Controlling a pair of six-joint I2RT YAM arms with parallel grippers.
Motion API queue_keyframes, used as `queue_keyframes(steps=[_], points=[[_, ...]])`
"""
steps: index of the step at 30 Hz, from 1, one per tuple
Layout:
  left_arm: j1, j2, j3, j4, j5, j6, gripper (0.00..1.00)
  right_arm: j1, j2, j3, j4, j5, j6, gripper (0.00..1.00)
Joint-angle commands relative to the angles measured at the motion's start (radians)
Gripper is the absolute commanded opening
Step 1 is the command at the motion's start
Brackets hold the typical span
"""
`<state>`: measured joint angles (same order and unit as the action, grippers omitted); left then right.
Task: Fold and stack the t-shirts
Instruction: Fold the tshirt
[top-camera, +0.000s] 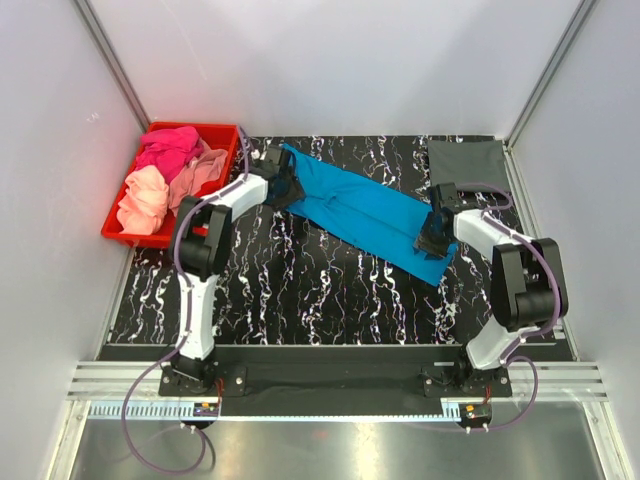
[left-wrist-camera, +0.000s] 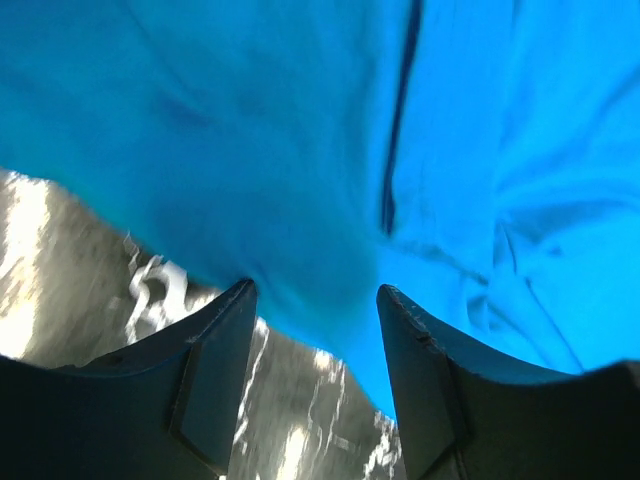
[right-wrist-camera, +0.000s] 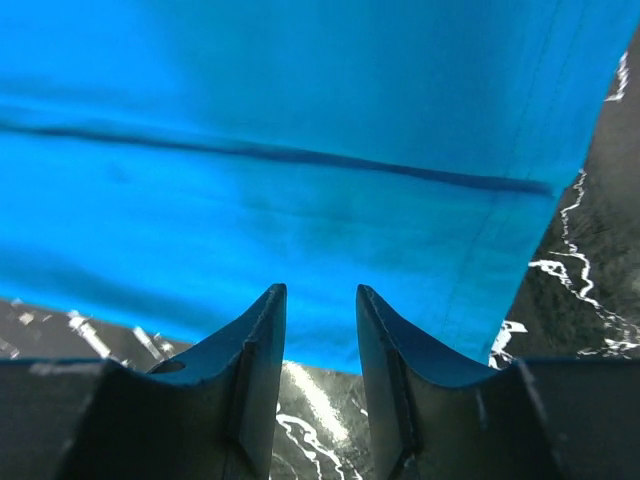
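Note:
The bright blue t-shirt (top-camera: 360, 212) lies as a long folded strip running diagonally from back left to front right on the table. My left gripper (top-camera: 284, 186) is at its back-left end. In the left wrist view the jaws (left-wrist-camera: 315, 292) stand open, with the shirt's edge (left-wrist-camera: 300, 150) at the fingertips. My right gripper (top-camera: 434, 240) is at the shirt's front-right end. In the right wrist view its jaws (right-wrist-camera: 320, 292) stand narrowly open, with the shirt's edge (right-wrist-camera: 300, 230) just past the tips. A folded dark grey t-shirt (top-camera: 468, 160) lies at the back right.
A red plastic bin (top-camera: 222, 130) at the back left holds crumpled hot pink (top-camera: 168, 148), peach (top-camera: 143, 198) and salmon (top-camera: 203, 170) shirts. The table (top-camera: 300, 290) is black marble-patterned, with white walls close on three sides.

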<state>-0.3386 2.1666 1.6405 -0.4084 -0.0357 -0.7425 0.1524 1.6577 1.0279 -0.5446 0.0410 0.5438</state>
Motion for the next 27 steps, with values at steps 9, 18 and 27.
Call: queue_keyframes(steps=[9,18,27], points=[[0.026,0.131,0.223,-0.026,-0.098,0.055,0.62,0.019,-0.007,-0.087,0.011,-0.016,0.171,0.38],[0.047,0.159,0.264,0.099,-0.032,0.189,0.69,0.14,-0.114,-0.219,0.02,0.008,0.339,0.39],[0.055,0.26,0.394,0.051,0.02,0.292,0.76,0.367,-0.288,-0.301,-0.063,0.098,0.612,0.39]])
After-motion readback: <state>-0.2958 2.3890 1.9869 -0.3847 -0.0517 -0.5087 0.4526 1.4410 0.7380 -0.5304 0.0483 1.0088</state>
